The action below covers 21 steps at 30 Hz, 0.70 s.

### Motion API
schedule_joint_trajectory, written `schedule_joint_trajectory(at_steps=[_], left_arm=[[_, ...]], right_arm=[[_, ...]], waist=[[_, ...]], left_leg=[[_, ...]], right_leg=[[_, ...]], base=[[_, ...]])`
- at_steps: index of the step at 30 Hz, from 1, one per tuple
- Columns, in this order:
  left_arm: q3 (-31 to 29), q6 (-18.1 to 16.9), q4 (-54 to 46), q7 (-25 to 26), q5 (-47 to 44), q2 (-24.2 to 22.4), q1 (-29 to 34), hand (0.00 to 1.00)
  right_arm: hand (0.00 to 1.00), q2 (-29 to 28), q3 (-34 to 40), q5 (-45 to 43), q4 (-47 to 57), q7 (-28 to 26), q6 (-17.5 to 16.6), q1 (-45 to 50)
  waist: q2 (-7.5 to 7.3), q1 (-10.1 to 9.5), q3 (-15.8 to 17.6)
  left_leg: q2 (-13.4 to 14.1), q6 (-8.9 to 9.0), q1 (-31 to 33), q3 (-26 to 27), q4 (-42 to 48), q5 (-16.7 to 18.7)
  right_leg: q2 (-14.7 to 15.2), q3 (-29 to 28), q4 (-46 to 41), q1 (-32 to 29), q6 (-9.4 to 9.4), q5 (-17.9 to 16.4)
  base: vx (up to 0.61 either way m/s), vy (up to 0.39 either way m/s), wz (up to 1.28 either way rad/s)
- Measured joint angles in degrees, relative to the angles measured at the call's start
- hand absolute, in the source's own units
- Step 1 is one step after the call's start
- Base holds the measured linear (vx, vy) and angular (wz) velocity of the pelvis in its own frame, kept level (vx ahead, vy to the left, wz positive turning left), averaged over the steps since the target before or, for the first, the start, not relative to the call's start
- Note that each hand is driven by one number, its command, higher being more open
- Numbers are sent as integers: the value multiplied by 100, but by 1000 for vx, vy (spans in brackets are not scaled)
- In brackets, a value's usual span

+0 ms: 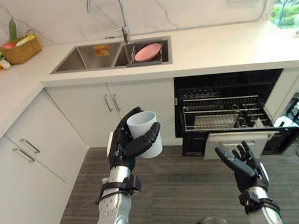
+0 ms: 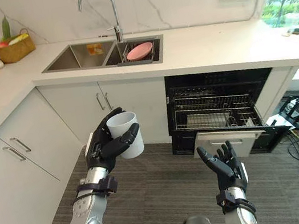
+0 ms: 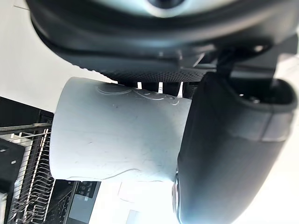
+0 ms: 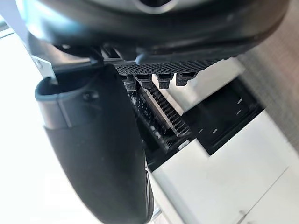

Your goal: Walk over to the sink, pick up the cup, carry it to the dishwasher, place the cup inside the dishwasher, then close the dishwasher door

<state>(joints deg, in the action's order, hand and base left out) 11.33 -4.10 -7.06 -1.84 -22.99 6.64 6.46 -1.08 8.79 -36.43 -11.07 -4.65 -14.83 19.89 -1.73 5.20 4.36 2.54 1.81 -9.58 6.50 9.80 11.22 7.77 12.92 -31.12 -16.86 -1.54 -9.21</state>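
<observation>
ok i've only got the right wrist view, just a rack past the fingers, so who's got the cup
observer: the left hand has the cup, fingers curled round it.
operator: upright?
observer: yes, mouth up, held in the air in front of the cabinet below the sink.
operator: and where's the right hand in the room
observer: raised over the floor in front of the lowered dishwasher door, fingers open, with the cup off to its left.
</observation>
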Motion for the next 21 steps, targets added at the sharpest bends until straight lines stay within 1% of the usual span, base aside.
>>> schedule_joint_trajectory(at_steps=[1, 2, 3, 4, 5, 6, 7, 8, 9, 10, 11, 12, 13, 14, 15, 16, 17, 18, 19, 20, 21], left_arm=[[25, 1, -25, -3, 6, 78, 30, 0], [23, 5, 73, -8, 31, 14, 25, 0], [85, 83, 91, 3, 64, -117, 71, 0], [168, 79, 35, -6, 65, -95, 51, 0], [305, 57, -16, -67, 62, -128, -31, 0], [383, 57, -20, -84, 51, -165, -103, 0], [405, 57, -45, -112, 48, -279, -127, 0], [398, 57, -140, -100, 47, -364, -94, 0], [404, 55, -260, -96, 47, -379, -84, 0], [409, 37, -417, -94, 46, -387, -82, 0], [408, -22, -452, -95, 44, -389, -81, 0], [408, -150, -466, -87, 40, -395, -83, 0], [409, -218, -467, -54, 40, -407, -83, 0], [411, -223, -463, -37, 40, -409, -85, 0], [436, -226, -428, 25, 41, -420, -87, 0], [450, -227, -367, 68, 41, -422, -89, 0], [450, -226, -344, 80, 42, -411, -88, 0], [449, -227, -315, 108, 42, -356, -75, 0], [449, -229, -318, 122, 42, -314, -40, 0], [444, -244, -318, 125, 41, -316, -10, 0], [410, -262, -246, 120, 40, -248, 100, 0]], right_arm=[[100, 4, -150, -6, 239, -20, -52, 104], [100, 109, -227, -13, 279, -39, -77, 73], [100, 258, -329, -15, 351, -37, -75, 35], [100, 256, -353, -11, 463, -17, -76, 37], [100, 251, -402, -7, 712, 50, -83, 32], [100, 217, -438, -6, 887, 111, -83, 47], [100, 187, -482, -4, 1146, 176, -83, 122], [100, 199, -515, 9, 1365, 204, -89, 210], [100, 200, -517, 7, 1526, 199, -121, 271], [100, 182, -507, 4, 1650, 192, -161, 329], [100, 186, -509, 1, 1659, 175, -191, 329], [100, 189, -504, -3, 1681, 139, -214, 303], [100, 219, -501, -2, 1702, 128, -222, 257], [100, 236, -498, -1, 1698, 124, -223, 223], [100, 247, -473, 6, 1669, 122, -222, 151], [100, 264, -457, 6, 1596, 119, -222, 48], [100, 275, -458, 6, 1565, 113, -222, 2], [100, 311, -458, 7, 1488, 69, -223, -94], [100, 359, -455, 6, 1451, 14, -222, -147], [100, 411, -452, 9, 1431, -35, -226, -157], [100, 341, -481, 8, 1320, -102, -204, -154]], waist=[[-257, -71, -46], [-136, -75, -11], [109, -99, -134], [121, -93, -141], [180, -74, -90], [212, -25, 5], [287, -24, 107], [319, -85, 146], [389, -161, 144], [391, -159, 125], [377, -170, 100], [361, -264, 52], [347, -281, 37], [349, -272, 27], [334, -272, 21], [301, -266, 12], [288, -265, 8], [289, -267, 3], [344, -287, -35], [400, -292, -79], [211, -239, -214]], left_leg=[[-154, 65, -250, 94, 198, 312], [-76, 111, -352, 98, 416, 534], [215, 172, -349, 272, 686, 597], [260, 184, -354, 381, 818, 586], [413, 205, -289, 542, 1323, 596], [618, 256, -73, 565, 2169, 535], [966, 282, 373, 540, 3613, 16], [1257, 325, 843, 492, 4695, -696], [1487, 415, 1216, 509, 5365, -825], [1683, 304, 1620, 687, 5691, -636], [1771, 181, 1739, 912, 5576, -467], [1850, 14, 1817, 1390, 5002, -220], [1799, -70, 1795, 1743, 4200, -81], [1723, -55, 1800, 1800, 3750, -52], [1443, -38, 1766, 1704, 2703, -63], [1122, -16, 1680, 1446, 1545, -203], [1001, -19, 1641, 1265, 1075, -337], [847, -25, 1558, 814, 235, -756], [820, -27, 1431, 446, -381, -1652], [856, 109, 1393, 314, -458, -1984], [673, 402, 1243, 274, -480, -1629]], right_leg=[[41, 145, 881, 48, 428, 1147], [50, 239, 638, 98, 659, 981], [-145, 357, 452, 148, 685, 799], [-172, 363, 454, 220, 654, 607], [-241, 457, 452, 403, 629, 315], [-292, 540, 461, 672, 608, 137], [-406, 576, 460, 1047, 572, -160], [-518, 519, 470, 1260, 612, -337], [-584, 459, 476, 1399, 605, -464], [-598, 406, 531, 1589, 584, -593], [-587, 314, 585, 1668, 595, -609], [-520, 94, 675, 1752, 570, -616], [-411, -109, 698, 1785, 453, -587], [-355, -193, 715, 1809, 433, -586], [-238, -371, 720, 1801, 417, -581], [-98, -583, 743, 1802, 324, -582], [-45, -691, 753, 1804, 269, -589], [44, -921, 752, 1810, 139, -628], [92, -1167, 735, 1827, -152, -741], [99, -1287, 742, 1861, -340, -844], [303, -1462, 837, 1904, -556, -970]], base=[[601, -169, -14], [692, -184, -30], [557, -142, -13], [482, -127, 1], [355, -125, 28], [472, -195, 31], [366, -159, 9], [438, -124, -22], [376, -47, -38], [389, -29, -40], [412, -24, -60], [435, 15, -86], [454, 39, -86], [458, 97, -78], [447, 160, -70], [423, 192, -72], [395, 235, -77], [377, 270, -85], [372, 285, -89], [443, 350, -82], [337, 279, -48]])
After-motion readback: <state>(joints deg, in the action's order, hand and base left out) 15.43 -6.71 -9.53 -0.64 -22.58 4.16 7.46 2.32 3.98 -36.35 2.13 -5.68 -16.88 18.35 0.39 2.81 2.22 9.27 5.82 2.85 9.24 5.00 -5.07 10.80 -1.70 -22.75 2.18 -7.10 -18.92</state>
